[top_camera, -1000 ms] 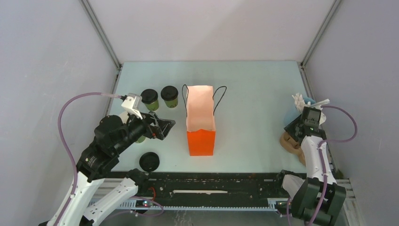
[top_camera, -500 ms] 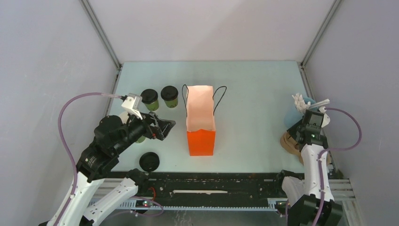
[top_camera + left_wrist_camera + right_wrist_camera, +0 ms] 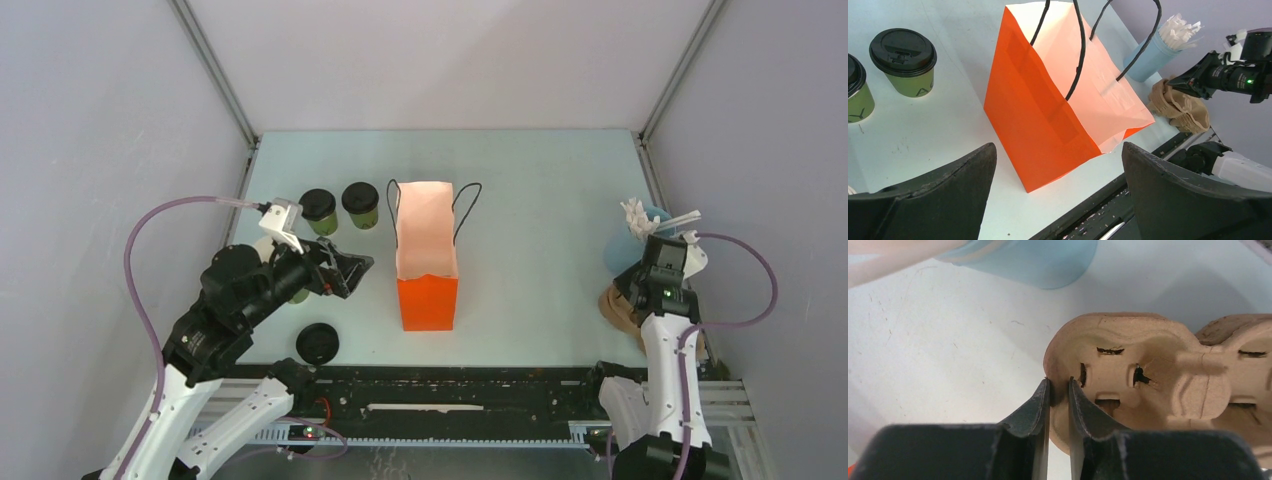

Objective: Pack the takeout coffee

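Surface: pale green tabletop (image 3: 540, 180), closed in by plain grey walls, black rail along the near edge.
Bag: orange paper bag with black cord handles (image 3: 427, 270); stands upright at mid-table, mouth open, pale inside.
Takeout coffee: two olive-green paper cups (image 3: 318, 212) (image 3: 360, 204), each capped with a round black plastic lid; stand upright side by side on the table just left of the bag's far end, apart from each other and from the bag, outside it.
Loose black disc: round black lid (image 3: 317, 343) near the front edge, left of the bag; cannot tell from above whether a cup stands beneath it.
Left arm: left gripper (image 3: 352, 268) spread wide with nothing between the jaws; hovers above the table between the cups and the bag, facing the bag's orange side.
Right arm: right gripper (image 3: 1058, 382) drawn nearly together, pinching the rim of the carrier, one finger outside the rim and one inside it.
Carrier: brown moulded-pulp cup carrier (image 3: 1128, 365); held up by its rim at the table's right edge, just on the near side of the blue cup.
Blue cup: light blue cup (image 3: 1147, 62) holding white sticks (image 3: 1180, 30); stands upright by the right edge, well apart from the bag.
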Controlling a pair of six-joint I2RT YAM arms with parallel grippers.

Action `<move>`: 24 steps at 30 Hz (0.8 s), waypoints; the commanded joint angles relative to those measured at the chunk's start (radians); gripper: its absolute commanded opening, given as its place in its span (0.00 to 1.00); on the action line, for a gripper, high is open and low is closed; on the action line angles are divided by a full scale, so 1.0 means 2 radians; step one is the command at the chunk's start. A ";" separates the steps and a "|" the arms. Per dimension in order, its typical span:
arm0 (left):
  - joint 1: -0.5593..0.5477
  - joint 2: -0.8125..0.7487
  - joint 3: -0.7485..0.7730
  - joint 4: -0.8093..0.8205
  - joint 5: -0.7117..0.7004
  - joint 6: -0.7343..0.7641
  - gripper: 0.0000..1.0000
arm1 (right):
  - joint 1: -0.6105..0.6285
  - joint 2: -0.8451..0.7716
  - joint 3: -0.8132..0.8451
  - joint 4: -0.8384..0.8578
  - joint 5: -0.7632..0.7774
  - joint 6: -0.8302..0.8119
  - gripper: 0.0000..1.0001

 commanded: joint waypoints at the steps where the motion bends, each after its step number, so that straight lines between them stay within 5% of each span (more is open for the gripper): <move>1: -0.003 0.005 -0.005 0.013 0.010 -0.002 1.00 | 0.038 -0.005 0.051 -0.045 0.084 0.031 0.00; 8: -0.002 0.010 0.004 0.009 0.009 0.005 1.00 | 0.188 0.128 0.139 -0.135 0.265 0.068 0.00; 12: -0.003 0.011 0.004 0.011 0.012 0.004 1.00 | 0.185 0.187 0.140 -0.142 0.234 0.053 0.00; 18: -0.002 0.006 0.000 0.008 0.008 0.001 1.00 | 0.254 0.165 0.158 -0.172 0.240 0.055 0.00; 21: -0.002 0.007 -0.006 0.016 0.010 0.000 1.00 | 0.224 0.205 0.151 -0.159 0.187 0.025 0.00; 24: -0.002 0.010 0.003 0.005 0.006 0.005 1.00 | 0.296 0.178 0.213 -0.214 0.254 0.057 0.00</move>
